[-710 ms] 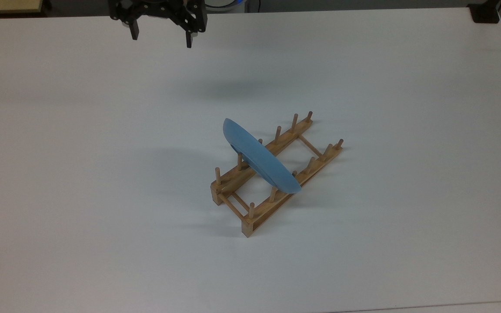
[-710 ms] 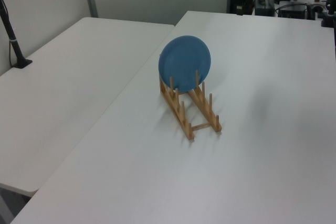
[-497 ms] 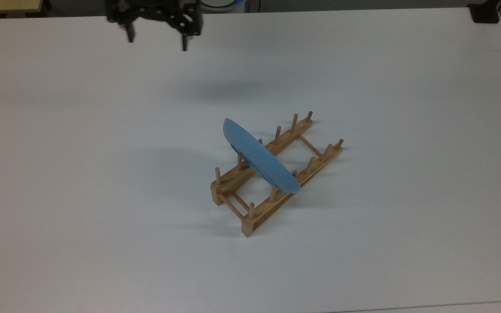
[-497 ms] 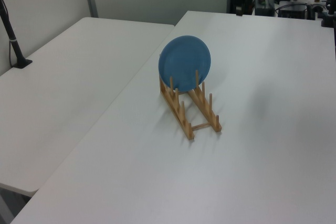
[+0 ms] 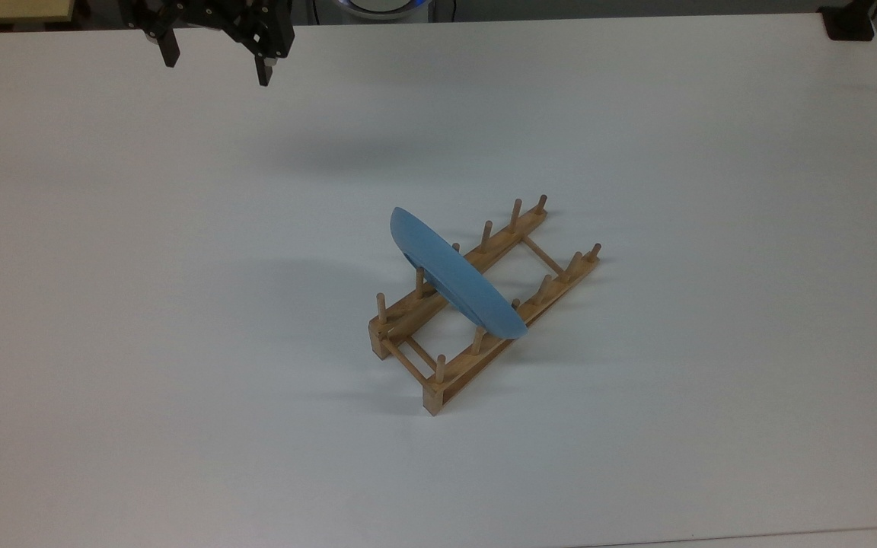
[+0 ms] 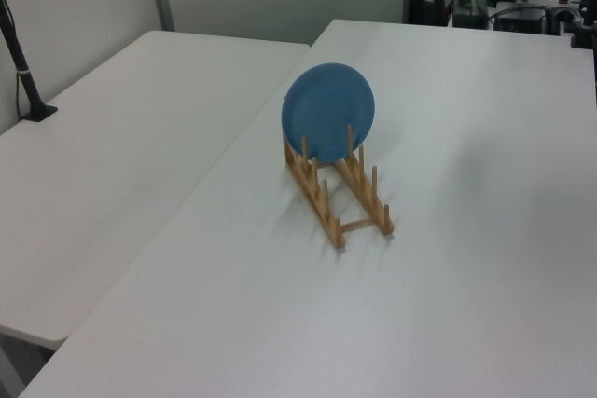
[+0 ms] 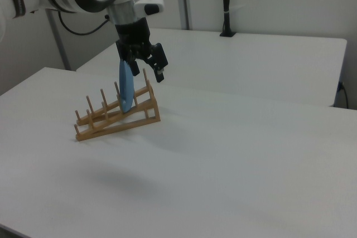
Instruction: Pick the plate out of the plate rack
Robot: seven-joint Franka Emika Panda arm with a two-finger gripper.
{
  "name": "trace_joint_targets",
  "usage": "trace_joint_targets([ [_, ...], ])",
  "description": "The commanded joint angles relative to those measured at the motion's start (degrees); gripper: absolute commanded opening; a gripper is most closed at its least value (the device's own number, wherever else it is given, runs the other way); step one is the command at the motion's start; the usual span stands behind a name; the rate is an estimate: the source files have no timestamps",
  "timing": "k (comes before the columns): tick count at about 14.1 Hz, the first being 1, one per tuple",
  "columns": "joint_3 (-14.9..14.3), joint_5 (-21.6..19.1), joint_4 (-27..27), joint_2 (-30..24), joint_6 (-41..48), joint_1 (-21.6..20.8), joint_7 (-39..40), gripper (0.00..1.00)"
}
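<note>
The gripper (image 5: pixel 214 67) hangs empty with fingers spread, well apart from the plate (image 5: pixel 454 275) standing on edge between pegs of the plate rack (image 5: pixel 484 304) (below and off to its side) — glossy, rigid, probably slippery and breakable — so its exposed upper rim looks the best hold.

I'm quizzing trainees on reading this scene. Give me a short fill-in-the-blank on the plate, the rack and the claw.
1. The plate stands on edge in the plate rack and its colour is ____.
2. The rack is made of ____.
3. The claw hangs with its fingers ____.
4. The claw holds ____.

Missing words: blue; wood; open; nothing
</note>
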State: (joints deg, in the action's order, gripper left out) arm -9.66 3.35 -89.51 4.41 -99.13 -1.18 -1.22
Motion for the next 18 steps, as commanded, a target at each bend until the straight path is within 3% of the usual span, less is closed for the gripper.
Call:
trace_joint_targets([
  [1,0.2,-0.8,0.0,-0.9,2.8,-1.1,0.4,1.00],
  [18,0.4,1.0,0.7,0.4,2.5,-2.8,0.9,1.00],
])
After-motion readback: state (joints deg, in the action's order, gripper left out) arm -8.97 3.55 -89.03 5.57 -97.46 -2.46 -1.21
